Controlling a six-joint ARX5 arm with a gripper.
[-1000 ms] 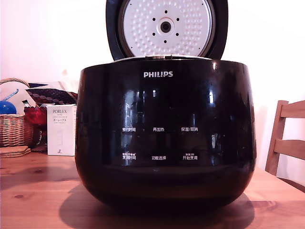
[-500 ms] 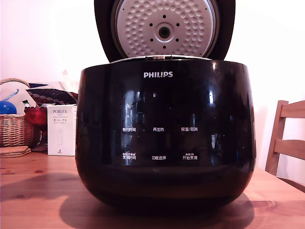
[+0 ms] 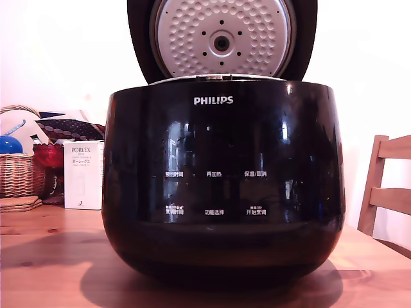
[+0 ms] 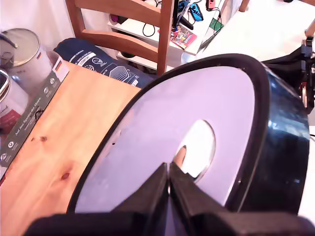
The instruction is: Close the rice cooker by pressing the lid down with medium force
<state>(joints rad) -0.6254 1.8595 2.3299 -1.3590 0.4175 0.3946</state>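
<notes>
Black cooker (image 3: 221,192) sits on your wood table (image 3: 51,256) | lid (image 3: 192,32) up, inner plate facing front | your gripper (image 4: 169,172) pinched closed, empty, tips at lid's outer face.

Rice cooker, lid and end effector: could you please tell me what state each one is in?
Rice cooker: open, standing upright on the wooden table.
Lid: raised, dimpled inner plate facing the exterior camera.
End effector: shut, empty, tips at the lid's outer face; contact cannot be told.
</notes>
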